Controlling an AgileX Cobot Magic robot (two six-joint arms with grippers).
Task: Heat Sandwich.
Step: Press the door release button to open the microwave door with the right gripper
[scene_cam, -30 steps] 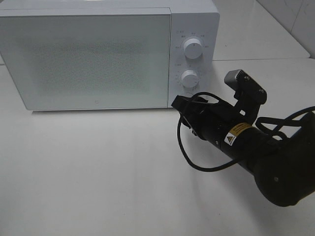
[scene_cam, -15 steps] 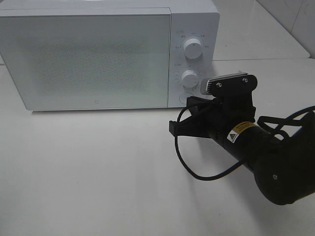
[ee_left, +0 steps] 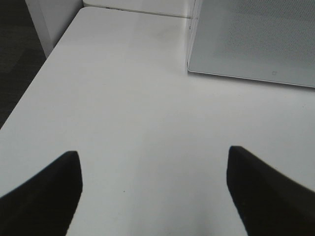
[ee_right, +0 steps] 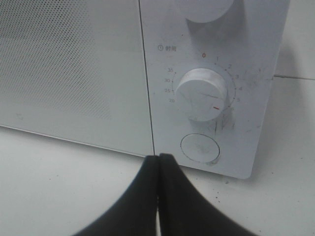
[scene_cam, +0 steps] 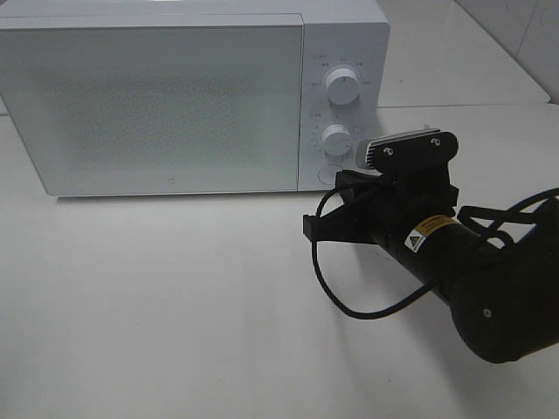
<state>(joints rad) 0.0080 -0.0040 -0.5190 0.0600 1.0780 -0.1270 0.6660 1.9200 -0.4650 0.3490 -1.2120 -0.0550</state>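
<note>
Turned at the wrist earlier, the right gripper (ee_right: 158,161) sits pressed together before the white microwave (scene_cam: 157,105) on the white desk (scene_cam: 175,305), the left gripper (ee_left: 152,152) spread wide.

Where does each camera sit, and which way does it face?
Exterior high: above the table, looking down at the microwave; right arm shows.
Left wrist: low over the table, facing the microwave's corner; open left end effector shows.
Right wrist: close before the timer knob; shut right end effector shows.
Shared: all see the microwave.
</note>
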